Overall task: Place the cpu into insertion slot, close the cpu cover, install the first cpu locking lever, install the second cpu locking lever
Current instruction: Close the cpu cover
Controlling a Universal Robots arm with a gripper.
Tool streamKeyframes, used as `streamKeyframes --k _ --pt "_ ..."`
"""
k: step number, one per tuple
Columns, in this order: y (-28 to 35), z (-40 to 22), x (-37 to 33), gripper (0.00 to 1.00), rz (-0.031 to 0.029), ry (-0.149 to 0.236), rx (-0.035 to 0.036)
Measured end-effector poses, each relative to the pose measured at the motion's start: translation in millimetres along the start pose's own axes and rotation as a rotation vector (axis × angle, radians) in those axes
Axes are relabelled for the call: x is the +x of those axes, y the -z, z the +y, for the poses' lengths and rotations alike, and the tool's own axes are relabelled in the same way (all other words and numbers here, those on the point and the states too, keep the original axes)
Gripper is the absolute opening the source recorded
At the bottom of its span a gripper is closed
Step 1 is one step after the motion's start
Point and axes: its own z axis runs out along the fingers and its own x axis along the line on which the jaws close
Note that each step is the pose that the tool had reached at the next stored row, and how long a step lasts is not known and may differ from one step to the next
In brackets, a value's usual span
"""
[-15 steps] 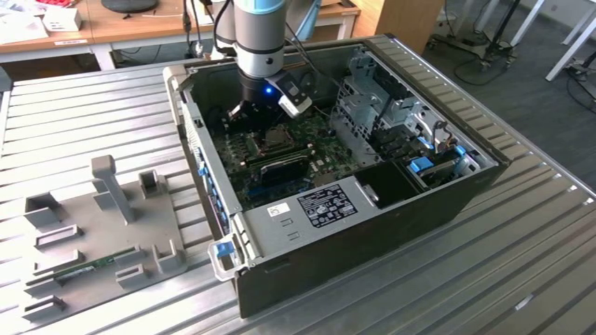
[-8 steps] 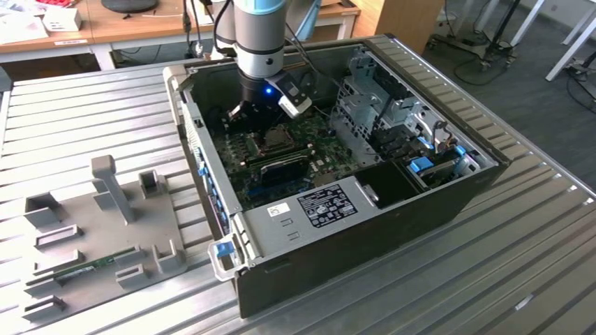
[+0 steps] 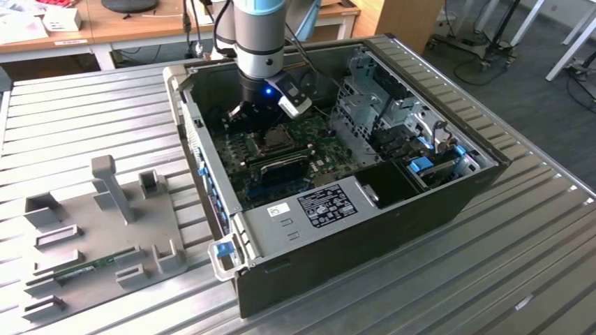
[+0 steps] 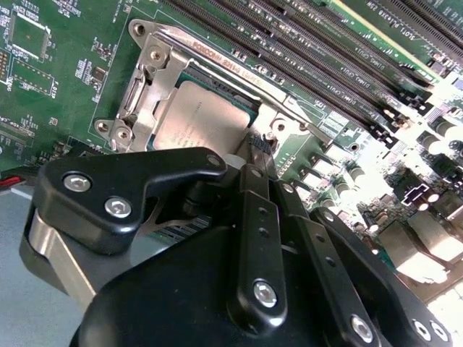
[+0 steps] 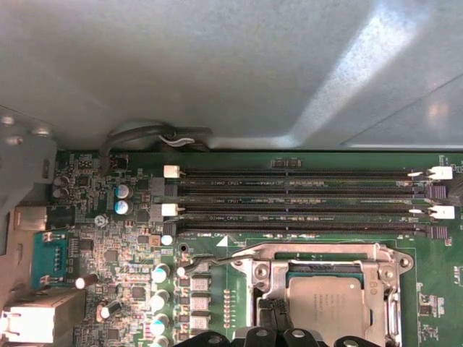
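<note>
Wooden desks [image 3: 139, 24] at the back, beyond a ribbed metal tabletop [image 3: 84, 105]. Toward the tabletop's edge on the exterior view's right, an open computer case [image 3: 373, 230] lying on its side, green motherboard [image 3: 308, 150] facing up. At the tabletop's corner on the exterior view's left, a grey fixture plate [image 3: 93, 230] carrying a green strip [image 3: 88, 267]. Reaching straight down into the case, the arm [image 3: 258, 35], with the gripper [image 3: 250, 117] low over the motherboard, near the case's far wall. Cannot tell whether open or closed. In both wrist views, seated flat in the slot [image 4: 226, 81], the cpu [image 4: 206, 119], silver top showing through the window of the cover [image 4: 148, 79], itself lying flat around the chip. Along the cover's edge nearest the long memory slots [image 5: 296, 191], a thin wire lever [image 5: 210, 262], handle end jutting past the cover's corner; latched or free, cannot tell. Gripper tip right at the cover's edge beside the cpu in the second wrist view; touching or just above, unclear.
</note>
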Motion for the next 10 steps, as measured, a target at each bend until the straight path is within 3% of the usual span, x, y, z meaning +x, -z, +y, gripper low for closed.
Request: streamKeyframes --k 10 --pt "2.8 0.4 -0.3 0.1 -0.0011 0.0 -0.0016"
